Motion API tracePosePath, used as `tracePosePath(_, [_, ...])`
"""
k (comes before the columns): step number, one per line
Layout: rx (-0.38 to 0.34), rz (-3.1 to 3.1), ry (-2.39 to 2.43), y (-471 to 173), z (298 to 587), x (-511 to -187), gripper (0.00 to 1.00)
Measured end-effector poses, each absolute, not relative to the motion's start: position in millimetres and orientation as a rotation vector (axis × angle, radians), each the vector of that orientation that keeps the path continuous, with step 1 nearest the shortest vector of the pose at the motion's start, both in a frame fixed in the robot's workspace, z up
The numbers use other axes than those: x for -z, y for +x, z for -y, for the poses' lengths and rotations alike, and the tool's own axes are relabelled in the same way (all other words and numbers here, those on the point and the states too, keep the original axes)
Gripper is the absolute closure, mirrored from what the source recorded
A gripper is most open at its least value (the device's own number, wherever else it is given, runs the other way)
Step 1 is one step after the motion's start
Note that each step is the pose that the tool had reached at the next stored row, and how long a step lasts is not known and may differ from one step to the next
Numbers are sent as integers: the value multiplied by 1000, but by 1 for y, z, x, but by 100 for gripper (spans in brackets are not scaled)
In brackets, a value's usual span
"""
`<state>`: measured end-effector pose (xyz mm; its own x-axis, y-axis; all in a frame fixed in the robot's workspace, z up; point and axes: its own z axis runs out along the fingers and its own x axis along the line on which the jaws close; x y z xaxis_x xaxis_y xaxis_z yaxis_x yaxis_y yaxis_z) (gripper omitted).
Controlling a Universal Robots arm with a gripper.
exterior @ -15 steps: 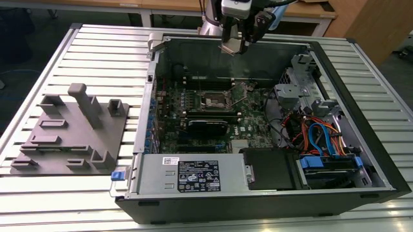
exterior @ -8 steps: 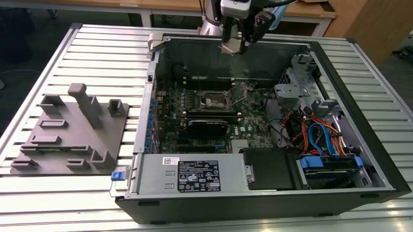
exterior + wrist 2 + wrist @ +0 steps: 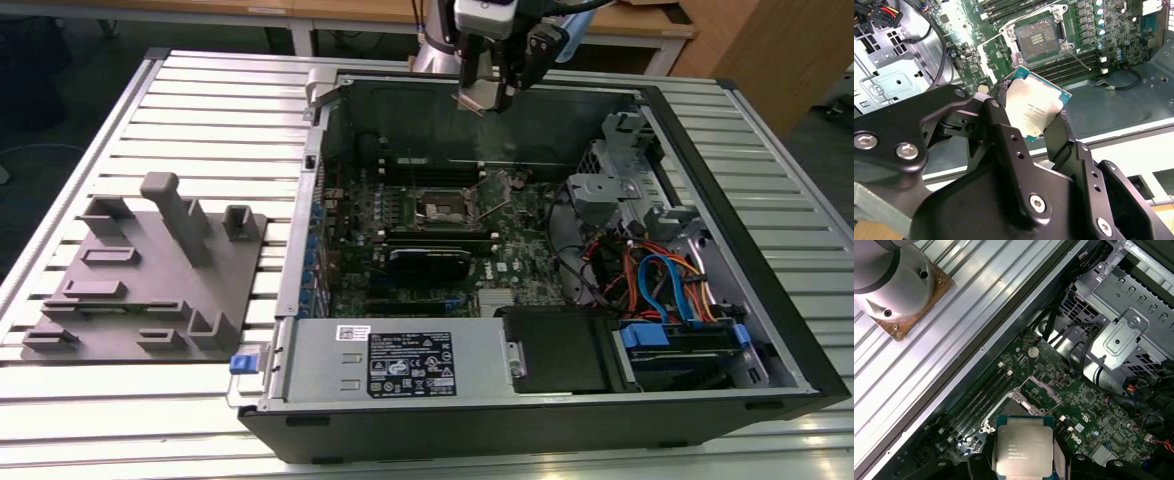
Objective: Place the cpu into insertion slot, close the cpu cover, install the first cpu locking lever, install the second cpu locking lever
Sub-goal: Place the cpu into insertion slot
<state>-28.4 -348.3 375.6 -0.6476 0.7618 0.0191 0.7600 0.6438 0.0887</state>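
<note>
**Gripper (image 3: 1030, 122) closed on cpu (image 3: 1036, 107), slot (image 3: 1038, 37) not yet reached**

Two opposite edges of the cpu are clamped between the fingers (image 3: 1058, 131). Its metal top is turned toward both wrist cameras, and it is seen tilted in the second wrist view. Only narrow strips of edge are caught, so a slip or a twist within the grip is judged possible. A cpu carried down askew would be set crooked.

Beyond the cpu and well apart from it, the slot lies open and bare on the green board (image 3: 1119, 22). Its contact field is exposed. Damage to it is to be feared if the cpu is lowered off-centre, turned the wrong way, or pressed while one corner rides on the rim.

Just beside the slot the cover (image 3: 1042, 388) appears to be swung up, and a thin wire lever (image 3: 1077, 56) is laid out alongside. Either could be struck by a finger on a descent, or the cover could be knocked down over the empty slot.

Farther off lie the memory slots (image 3: 1006, 7) and the case wall (image 3: 400, 125). In the exterior view the gripper is seen above that wall's upper edge, and a knock there could jolt the cpu loose.
</note>
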Motion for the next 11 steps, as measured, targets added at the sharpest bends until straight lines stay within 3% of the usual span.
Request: tracePosePath(11, [-138, -2808, 1354, -28, 348, -375, 46])
